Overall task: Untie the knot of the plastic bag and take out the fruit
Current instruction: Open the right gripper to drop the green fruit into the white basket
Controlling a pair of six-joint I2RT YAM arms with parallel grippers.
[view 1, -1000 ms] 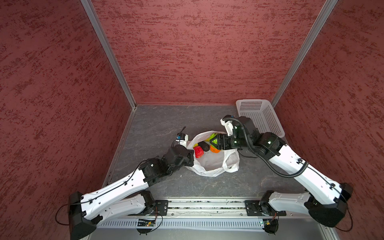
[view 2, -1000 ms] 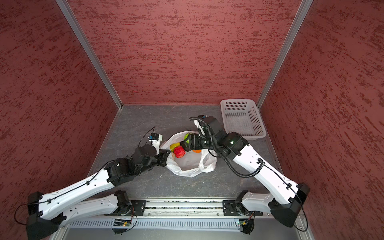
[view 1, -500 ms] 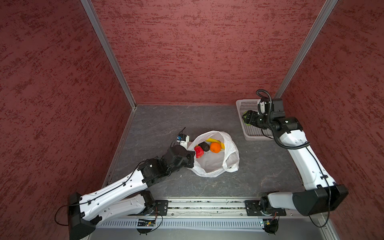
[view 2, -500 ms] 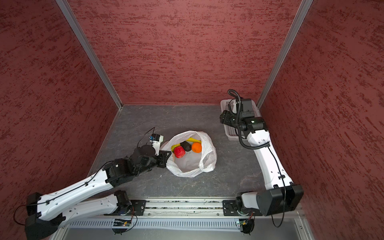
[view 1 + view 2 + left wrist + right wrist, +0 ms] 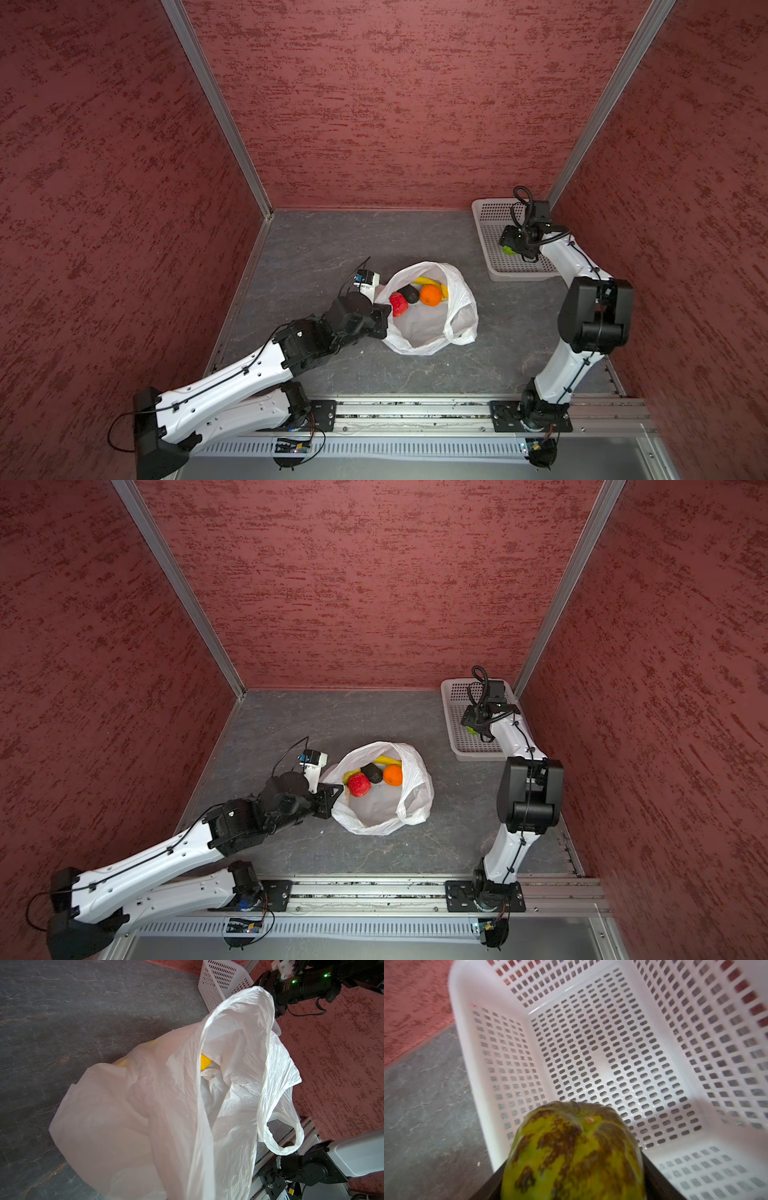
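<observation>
Open white bag (image 5: 428, 328) in the middle of the table (image 5: 316, 257), knot undone, handles loose. Five fruit lie inside: a red one (image 5: 398, 303), avocado (image 5: 410, 294), orange (image 5: 431, 295), banana and another yellow one. The left end effector (image 5: 380, 318), pressed together, seems to pinch the bag's rim at 9 o'clock. At 2 o'clock from the bag, the right end effector (image 5: 509, 248) grips a mango (image 5: 571, 1157) above the basket (image 5: 486, 216), which shows nothing in it yet. Untying looks finished and unloading barely begun: mango to drop, five to fetch.

Open white plastic bag (image 5: 424, 334) (fruit (image 5: 431, 295) inside)
</observation>
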